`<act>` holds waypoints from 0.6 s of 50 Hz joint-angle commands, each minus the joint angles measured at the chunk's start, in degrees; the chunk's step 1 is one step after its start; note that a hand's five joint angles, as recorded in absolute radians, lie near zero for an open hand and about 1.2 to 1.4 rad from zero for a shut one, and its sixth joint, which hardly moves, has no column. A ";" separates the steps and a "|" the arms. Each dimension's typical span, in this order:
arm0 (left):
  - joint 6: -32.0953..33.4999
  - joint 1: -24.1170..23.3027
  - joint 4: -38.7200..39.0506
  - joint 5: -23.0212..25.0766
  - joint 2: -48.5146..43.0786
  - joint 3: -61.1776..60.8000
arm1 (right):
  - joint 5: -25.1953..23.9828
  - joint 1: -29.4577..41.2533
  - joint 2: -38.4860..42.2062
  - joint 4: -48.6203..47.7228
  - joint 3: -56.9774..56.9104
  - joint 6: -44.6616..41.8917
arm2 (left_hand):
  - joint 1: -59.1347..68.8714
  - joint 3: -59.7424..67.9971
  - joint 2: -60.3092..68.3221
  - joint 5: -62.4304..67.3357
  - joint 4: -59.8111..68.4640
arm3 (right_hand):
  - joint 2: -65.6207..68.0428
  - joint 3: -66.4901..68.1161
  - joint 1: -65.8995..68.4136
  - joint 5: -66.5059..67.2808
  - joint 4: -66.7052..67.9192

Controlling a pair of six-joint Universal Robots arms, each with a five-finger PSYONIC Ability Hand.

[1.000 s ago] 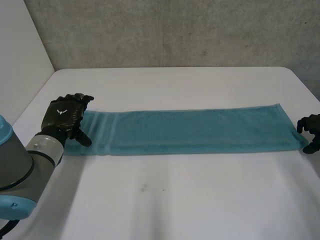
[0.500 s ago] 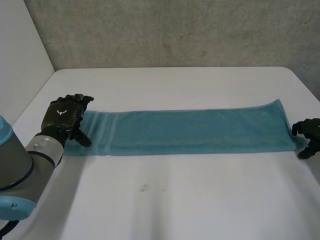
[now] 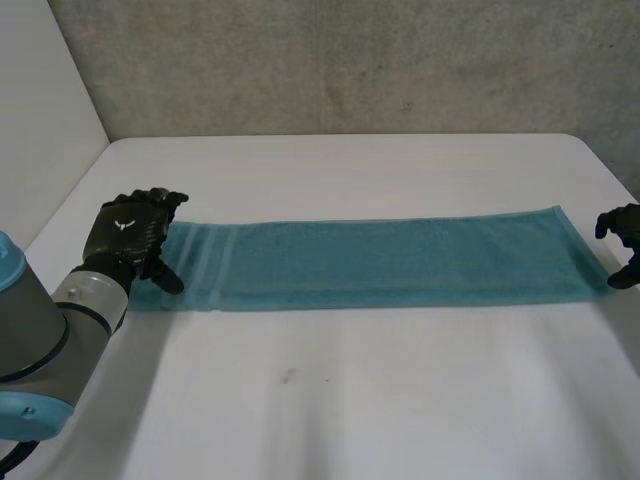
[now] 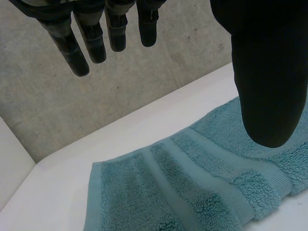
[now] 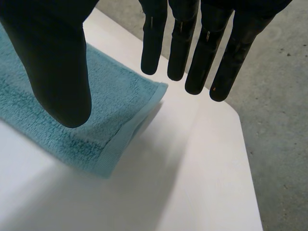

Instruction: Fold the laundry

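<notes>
Towel (image 3: 390, 262): one (long strip) | left hand (image 3: 125, 232): fingers straight, one end | right hand (image 3: 628, 225): fingers straight, other end

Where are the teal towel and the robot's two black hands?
Long teal terry towel (image 3: 390, 262), head view, its middle.
Left black hand (image 3: 125, 231), head view, its back.
Right black hand (image 5: 54, 60), right wrist view, its thumb.
</notes>
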 commanded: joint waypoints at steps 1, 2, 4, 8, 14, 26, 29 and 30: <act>0.00 -0.01 0.00 0.00 0.00 0.00 | -0.18 -0.20 -0.18 0.35 -0.29 0.61 | -1.29 -2.44 -1.82 -2.70 -1.92 | 1.72 2.67 6.86 2.56 2.51; 0.00 -0.01 0.00 0.00 0.00 0.00 | -0.18 -0.11 0.08 0.35 -0.38 0.34 | -1.29 -2.44 -1.82 -2.70 -1.92 | 1.89 2.84 7.02 2.73 2.68; 0.00 -0.10 0.00 0.00 0.00 0.00 | -0.18 -0.11 0.26 0.44 -0.47 0.25 | -1.29 -2.44 -1.82 -2.70 -1.92 | 1.89 2.84 7.02 2.73 2.68; 0.00 -0.10 0.00 0.00 0.00 -0.09 | -0.62 -0.38 1.92 0.35 -1.08 0.08 | -1.29 -2.44 -1.82 -2.70 -1.92 | 2.40 3.35 7.53 3.23 3.19; 0.00 -0.10 0.00 0.00 0.00 0.00 | -0.09 -0.20 4.30 0.44 -2.66 -0.19 | -1.29 -2.44 -1.82 -2.70 -1.92 | 3.24 4.19 8.37 4.07 4.03; 0.00 -0.19 0.00 0.00 0.00 0.00 | 0.09 -0.03 8.34 0.61 -4.42 -0.19 | -1.29 -2.44 -1.82 -2.70 -1.92 | 4.42 5.36 9.55 5.25 5.20; 0.00 -0.19 0.00 0.00 -0.09 0.00 | 0.09 -0.02 8.26 0.53 -4.51 -0.10 | -1.29 -2.44 -1.82 -2.70 -1.92 | 4.92 5.87 10.05 5.75 5.70; 0.00 -0.19 0.00 0.00 -0.09 0.00 | 0.09 -0.02 8.34 0.53 -4.51 -0.10 | -1.29 -2.44 -1.82 -2.70 -1.92 | 4.92 5.87 10.05 5.76 5.71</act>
